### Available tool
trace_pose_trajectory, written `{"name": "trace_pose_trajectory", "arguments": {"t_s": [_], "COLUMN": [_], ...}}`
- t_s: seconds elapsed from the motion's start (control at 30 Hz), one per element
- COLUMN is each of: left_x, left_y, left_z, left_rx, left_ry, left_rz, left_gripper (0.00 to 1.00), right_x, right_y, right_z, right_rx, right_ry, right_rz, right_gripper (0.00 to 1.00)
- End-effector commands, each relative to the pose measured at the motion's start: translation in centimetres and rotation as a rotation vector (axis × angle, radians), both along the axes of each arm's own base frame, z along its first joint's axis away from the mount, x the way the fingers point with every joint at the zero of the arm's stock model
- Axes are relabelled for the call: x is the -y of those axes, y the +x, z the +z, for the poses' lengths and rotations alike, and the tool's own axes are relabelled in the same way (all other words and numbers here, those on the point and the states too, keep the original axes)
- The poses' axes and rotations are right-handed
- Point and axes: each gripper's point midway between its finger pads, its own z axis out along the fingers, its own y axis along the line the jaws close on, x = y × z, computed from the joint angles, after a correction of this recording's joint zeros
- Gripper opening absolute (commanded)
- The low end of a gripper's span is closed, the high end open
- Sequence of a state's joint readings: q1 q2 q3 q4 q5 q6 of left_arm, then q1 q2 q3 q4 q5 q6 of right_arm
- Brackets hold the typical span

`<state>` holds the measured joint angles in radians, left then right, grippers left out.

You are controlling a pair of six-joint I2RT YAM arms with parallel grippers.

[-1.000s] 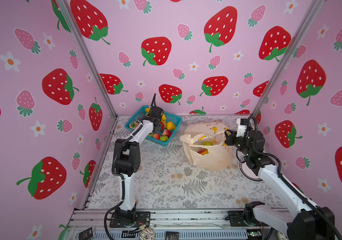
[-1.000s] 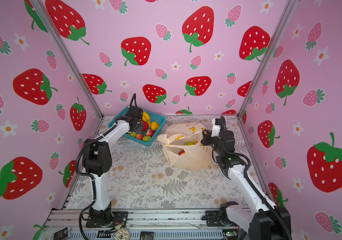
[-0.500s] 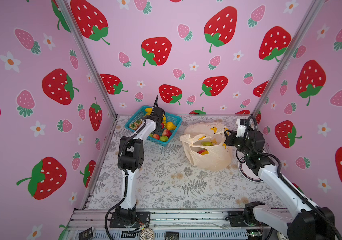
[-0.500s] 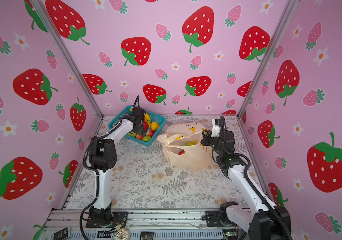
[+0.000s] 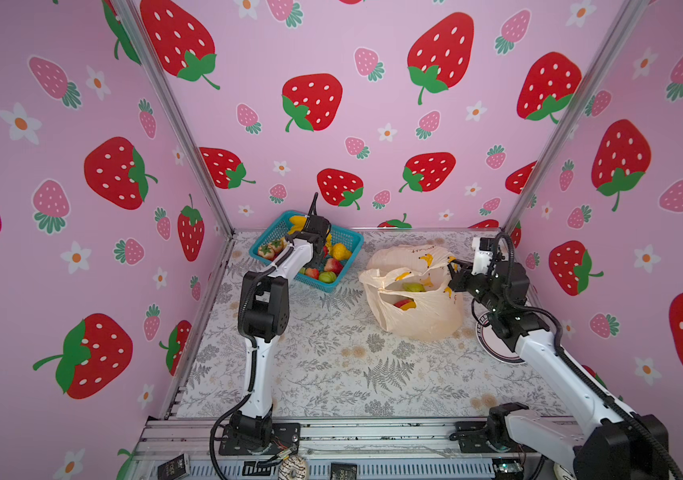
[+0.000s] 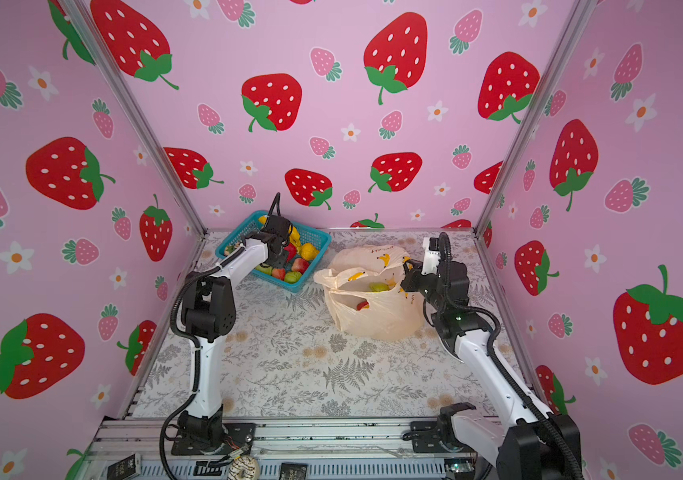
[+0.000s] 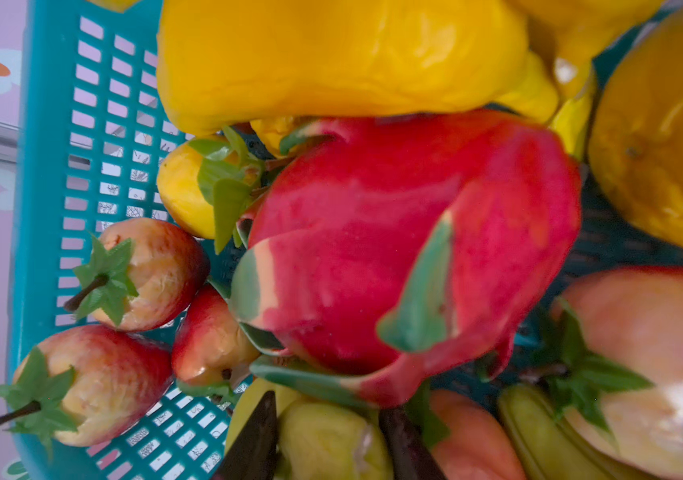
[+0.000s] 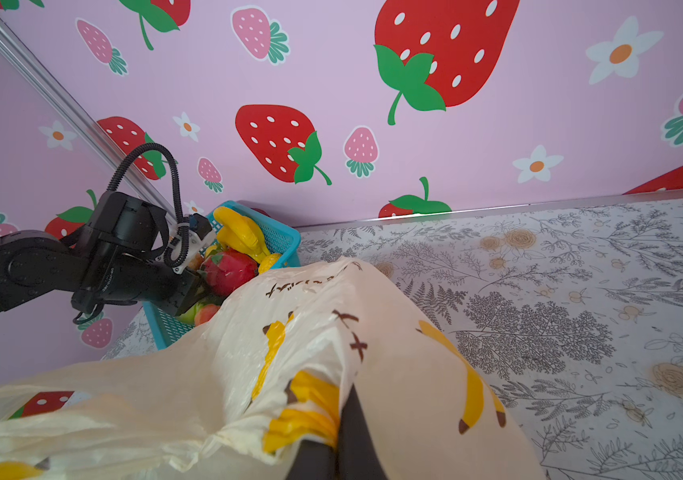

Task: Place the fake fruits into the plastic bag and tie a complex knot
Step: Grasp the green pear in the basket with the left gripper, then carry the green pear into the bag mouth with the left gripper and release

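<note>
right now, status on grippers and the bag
Left gripper open at dragon fruit in teal basket. Right gripper shut on plastic bag rim, mouth open. Nothing between basket and bag.

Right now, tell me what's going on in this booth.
The left gripper is down in the teal basket of fake fruits. Its jaws stand apart beside the dragon fruit, with nothing clearly gripped. The right gripper is shut on the rim of the plastic bag, holding its mouth open. A green fruit and a red fruit lie inside the bag; most fruits are in the basket. Nothing is tied yet.
</note>
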<state>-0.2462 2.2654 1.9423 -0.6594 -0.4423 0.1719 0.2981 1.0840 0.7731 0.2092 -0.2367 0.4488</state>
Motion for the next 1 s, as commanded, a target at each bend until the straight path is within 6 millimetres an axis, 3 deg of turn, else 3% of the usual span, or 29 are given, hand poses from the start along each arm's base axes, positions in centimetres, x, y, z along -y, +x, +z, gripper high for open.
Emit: {"name": "trace_pose_trajectory", "arguments": {"t_s": [0.0,0.3,0.5,0.67,0.9,0.97], "left_x": [-0.6,-1.1,0.2,4.7,10.3,11.1], "left_y": [-0.1,-1.2,-3.6,-7.9,-15.0,-16.7], "left_z": [2.2,7.7,12.8,15.7,14.8,14.4], "left_rx": [0.028,0.166,0.285,0.361,0.378,0.375], "left_ry": [0.021,-0.018,-0.150,-0.454,-0.908,-0.989], "left_rz": [0.017,0.048,0.042,-0.057,-0.162,-0.153], "left_gripper": [0.35,0.27,0.25,0.25,0.26,0.26], "right_x": [0.3,0.2,0.3,0.3,0.3,0.3], "right_y": [-0.3,-0.2,0.0,0.1,0.2,0.3], "right_z": [1.0,0.7,0.4,0.2,0.0,-0.1], "right_rx": [0.036,0.028,0.023,0.020,0.016,0.014], "right_ry": [0.017,0.015,0.009,0.003,-0.001,0.001], "right_rz": [-0.003,-0.002,-0.008,-0.014,-0.017,-0.015], "right_gripper": [0.00,0.00,0.00,0.00,0.00,0.00]}}
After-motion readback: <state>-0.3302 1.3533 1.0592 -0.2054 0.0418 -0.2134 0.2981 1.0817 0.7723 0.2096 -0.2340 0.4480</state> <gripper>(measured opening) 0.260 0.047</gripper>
